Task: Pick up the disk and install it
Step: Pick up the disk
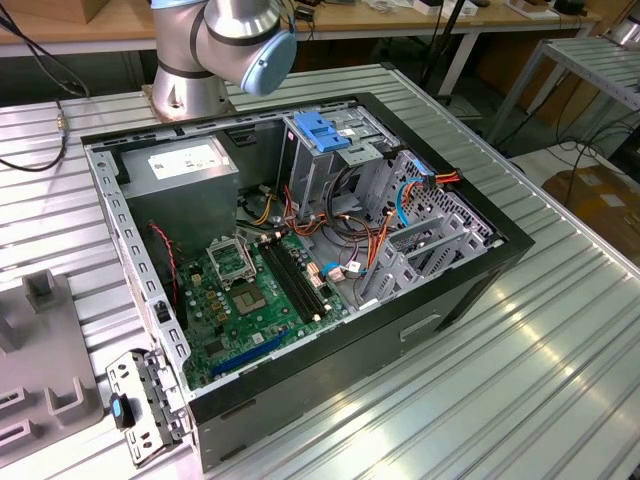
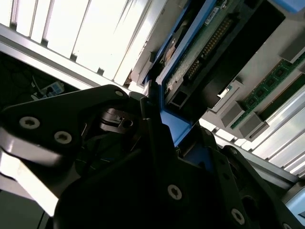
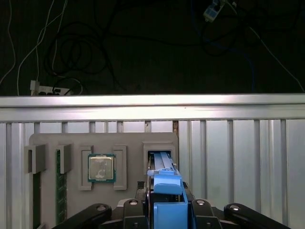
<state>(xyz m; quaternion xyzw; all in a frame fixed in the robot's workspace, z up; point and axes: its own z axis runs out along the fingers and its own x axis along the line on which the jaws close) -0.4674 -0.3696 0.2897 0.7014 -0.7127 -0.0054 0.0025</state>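
In the first wrist view the disk (image 3: 167,191) stands on edge in a slot of a grey parts tray (image 3: 128,143), its blue rail frame facing the camera. My gripper (image 3: 167,212) straddles that frame, one black finger on each side. The second wrist view shows the disk (image 2: 209,52) from close up. Its green circuit-board side and blue rail run between the fingers (image 2: 151,114) of my gripper (image 2: 177,129). The fingers press against the blue frame on both sides, so the gripper is shut on the disk.
The open computer case (image 1: 300,250) lies on the slatted metal table, with a metal drive cage under a fixed blue bracket (image 1: 325,135) and a grey power-supply box (image 1: 185,175). The tray (image 1: 40,340) sits at the exterior view's left. It also holds a processor (image 3: 101,168) and a memory stick (image 3: 60,191).
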